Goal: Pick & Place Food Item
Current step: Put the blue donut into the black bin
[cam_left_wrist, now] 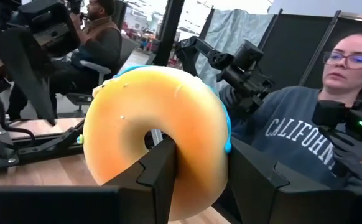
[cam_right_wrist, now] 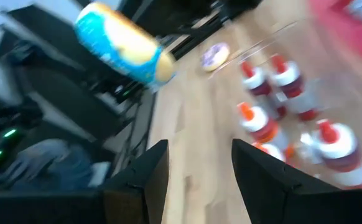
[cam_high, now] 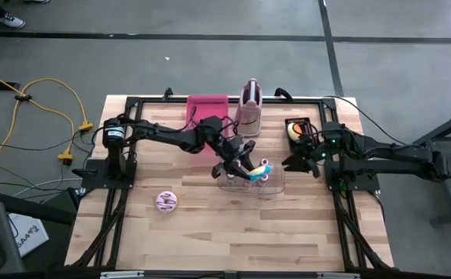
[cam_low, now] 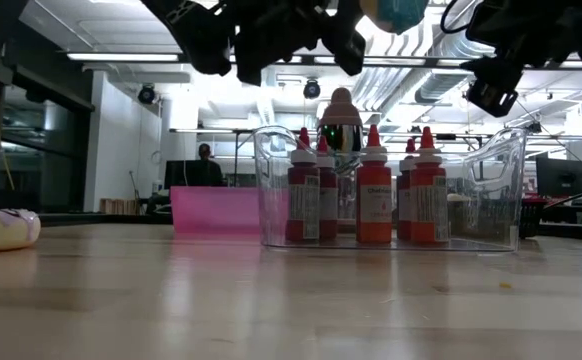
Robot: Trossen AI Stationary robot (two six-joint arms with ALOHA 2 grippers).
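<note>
Over the pale wooden tabletop (cam_high: 210, 225) my left gripper (cam_left_wrist: 196, 168) pinches the blue-frosted yellow donut (cam_left_wrist: 159, 140) by its ring above the clear plastic bin (cam_low: 506, 180) of red sauce bottles (cam_low: 374, 190), where a slip could drop it, while my right gripper (cam_right_wrist: 193, 165) waits spread alongside.

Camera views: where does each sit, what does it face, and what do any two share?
High: overhead, straight down; both arms, clear bin.
Low: table height, level; bin's bottles, grippers above.
Left wrist: left gripper shut on doughnut; person behind.
Right wrist: open right gripper, empty.
Shared: right wrist and high both see the doughnut.
</note>
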